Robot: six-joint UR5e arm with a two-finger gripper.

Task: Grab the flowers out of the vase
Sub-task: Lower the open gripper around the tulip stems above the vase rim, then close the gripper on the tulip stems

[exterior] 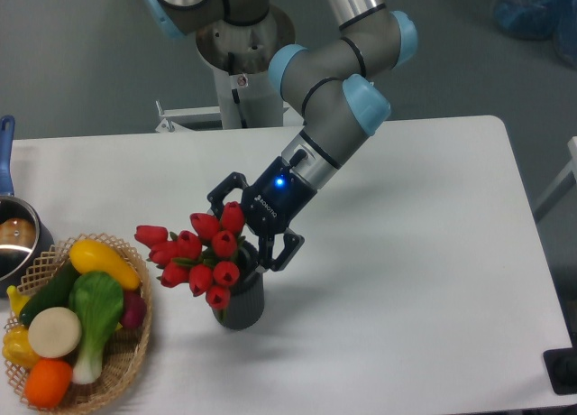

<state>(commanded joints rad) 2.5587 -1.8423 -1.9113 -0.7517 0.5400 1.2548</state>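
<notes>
While fingers (236, 182) spread, ten flowers (200, 254) (one vase (242, 305))
</notes>
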